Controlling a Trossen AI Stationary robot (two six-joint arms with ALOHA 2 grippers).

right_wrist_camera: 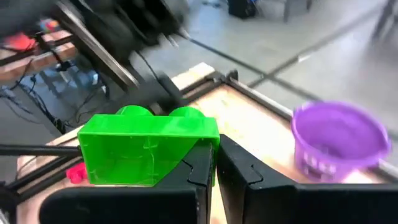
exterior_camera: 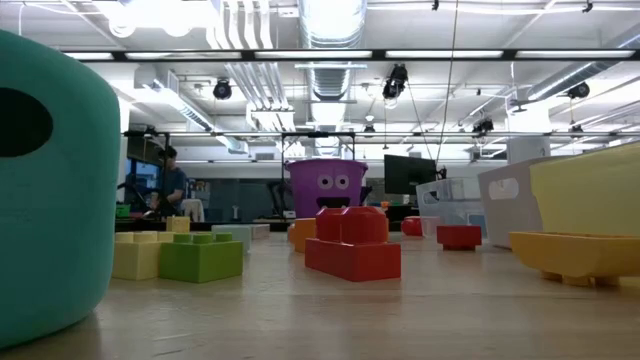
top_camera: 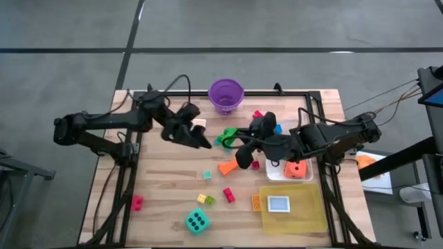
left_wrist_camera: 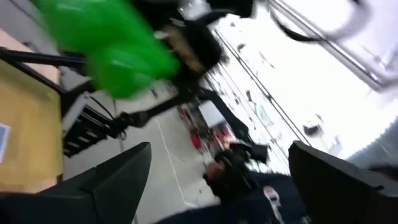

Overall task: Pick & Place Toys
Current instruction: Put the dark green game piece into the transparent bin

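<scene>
The right gripper (right_wrist_camera: 214, 171) pinched a green two-stud block (right_wrist_camera: 149, 149), studs up, long axis crosswise to its fingers. The left gripper (left_wrist_camera: 217, 180) gaped empty nearby.

The bucket (top_camera: 226, 94) is purple, with a face on it in the low view. The block (right_wrist_camera: 149, 148) in the right gripper (right_wrist_camera: 214, 163) is bright green. The die (top_camera: 197, 220) near the front edge is teal with black dots; the die (top_camera: 296, 169) in the clear tub is orange with black dots. The tray (top_camera: 299, 220) is yellow. The wedge (top_camera: 226, 167) is orange.
</scene>
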